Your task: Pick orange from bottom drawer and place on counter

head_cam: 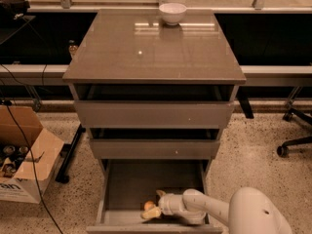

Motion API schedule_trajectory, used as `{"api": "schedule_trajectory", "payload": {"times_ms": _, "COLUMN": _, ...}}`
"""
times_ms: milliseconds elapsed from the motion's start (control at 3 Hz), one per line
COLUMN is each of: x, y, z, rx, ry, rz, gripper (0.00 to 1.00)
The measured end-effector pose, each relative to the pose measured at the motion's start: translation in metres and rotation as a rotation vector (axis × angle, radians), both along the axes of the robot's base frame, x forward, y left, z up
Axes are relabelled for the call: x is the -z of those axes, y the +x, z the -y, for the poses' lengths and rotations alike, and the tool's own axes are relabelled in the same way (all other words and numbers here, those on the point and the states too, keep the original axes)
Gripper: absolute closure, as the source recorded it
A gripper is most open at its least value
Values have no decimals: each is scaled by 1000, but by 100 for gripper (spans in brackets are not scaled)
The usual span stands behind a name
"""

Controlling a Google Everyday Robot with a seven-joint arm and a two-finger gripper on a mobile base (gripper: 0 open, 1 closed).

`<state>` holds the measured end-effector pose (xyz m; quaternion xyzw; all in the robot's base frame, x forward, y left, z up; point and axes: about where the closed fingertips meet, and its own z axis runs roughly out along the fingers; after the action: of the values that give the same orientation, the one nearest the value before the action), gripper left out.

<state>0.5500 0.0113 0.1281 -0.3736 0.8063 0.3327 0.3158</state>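
Note:
The bottom drawer [122, 182] is pulled out, with its flat floor showing. The orange [148, 205], a small round fruit, lies near the drawer's front panel, left of centre. My gripper [154, 204] reaches into the drawer from the right on its white arm. It is open. One fingertip [151, 213] lies in front of the orange and the other [160, 193] behind it. The fruit sits between them on the drawer floor. The counter [146, 52] is the glossy grey-brown top slab of the cabinet.
A white bowl [172, 12] stands at the back of the counter. The two upper drawers [153, 113] are slightly open. A cardboard box [22, 155] and cables lie on the floor to the left. An office chair base [295, 140] is at the right.

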Motion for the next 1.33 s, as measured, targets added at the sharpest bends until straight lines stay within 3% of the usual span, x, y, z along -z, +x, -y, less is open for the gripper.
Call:
{"api": "schedule_trajectory", "payload": {"times_ms": 333, "x": 12, "y": -16, "z": -3, "rx": 21, "ry": 29, "rz": -27, "gripper": 39}}
{"api": "schedule_trajectory", "payload": {"times_ms": 1000, "x": 9, "y": -17, "z": -4, "rx": 22, "ry": 32, "rz": -29, "gripper": 85}}
{"api": "schedule_trajectory", "payload": {"times_ms": 1333, "x": 9, "y": -17, "z": -4, "rx": 22, "ry": 32, "rz": -29, "gripper": 100}}
